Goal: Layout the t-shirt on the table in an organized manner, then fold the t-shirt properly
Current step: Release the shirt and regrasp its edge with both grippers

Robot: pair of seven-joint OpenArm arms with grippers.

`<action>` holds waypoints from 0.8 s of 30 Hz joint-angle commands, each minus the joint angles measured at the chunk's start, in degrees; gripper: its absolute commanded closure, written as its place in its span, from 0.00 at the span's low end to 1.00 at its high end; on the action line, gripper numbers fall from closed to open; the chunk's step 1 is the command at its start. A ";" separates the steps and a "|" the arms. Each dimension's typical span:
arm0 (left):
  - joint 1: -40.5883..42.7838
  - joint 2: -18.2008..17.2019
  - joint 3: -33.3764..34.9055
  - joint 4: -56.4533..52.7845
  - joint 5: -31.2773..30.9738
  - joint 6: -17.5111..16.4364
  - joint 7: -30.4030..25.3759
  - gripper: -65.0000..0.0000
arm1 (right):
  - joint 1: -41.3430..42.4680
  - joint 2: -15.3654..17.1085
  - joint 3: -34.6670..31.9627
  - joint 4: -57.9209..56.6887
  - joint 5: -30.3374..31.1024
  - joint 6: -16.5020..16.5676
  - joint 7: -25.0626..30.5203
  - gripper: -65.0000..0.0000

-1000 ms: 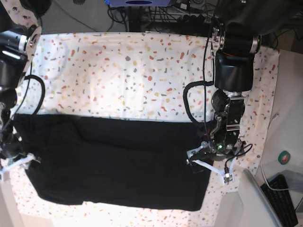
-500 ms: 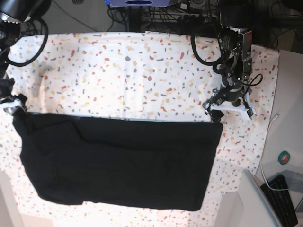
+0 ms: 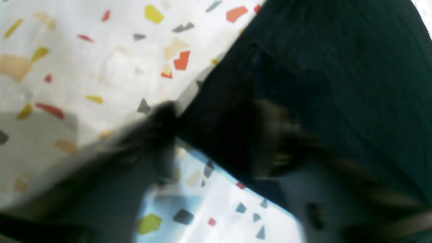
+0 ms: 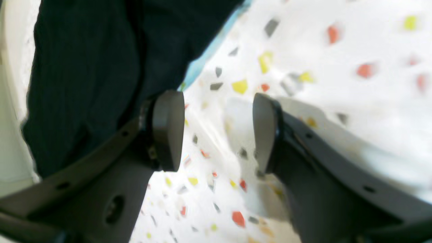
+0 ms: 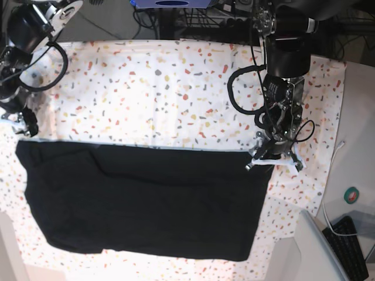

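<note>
The black t-shirt (image 5: 140, 199) lies flat on the flecked table (image 5: 146, 88), plain side up, its far edge straight. My left gripper (image 5: 273, 159) is at the shirt's far right corner. In the blurred left wrist view, the left gripper (image 3: 216, 131) is open with the shirt's corner (image 3: 303, 67) between the jaws. My right gripper (image 5: 23, 126) hovers just beyond the shirt's far left corner. In the right wrist view, the right gripper (image 4: 217, 130) is open and empty over bare table (image 4: 337, 50), with the shirt (image 4: 84, 74) to its left.
A keyboard (image 5: 351, 240), a green round object (image 5: 353, 194) and a grey slab (image 5: 313, 246) lie off the table's right front corner. Cables and equipment (image 5: 199, 14) sit behind the table's far edge.
Both grippers left the shirt's side edges and moved to its far corners. The left gripper then came back down onto the far right corner. The shirt has not moved.
</note>
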State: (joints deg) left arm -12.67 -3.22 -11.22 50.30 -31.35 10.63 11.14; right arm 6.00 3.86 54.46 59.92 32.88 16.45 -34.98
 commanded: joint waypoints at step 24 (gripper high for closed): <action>1.19 -2.36 0.01 0.11 0.36 -0.04 0.86 1.00 | 8.55 5.68 1.06 -16.89 0.65 4.08 13.66 0.81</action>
State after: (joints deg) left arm -11.22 -5.23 -11.16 50.09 -31.38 9.80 10.90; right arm 13.43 8.67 55.64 42.30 32.64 19.92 -22.04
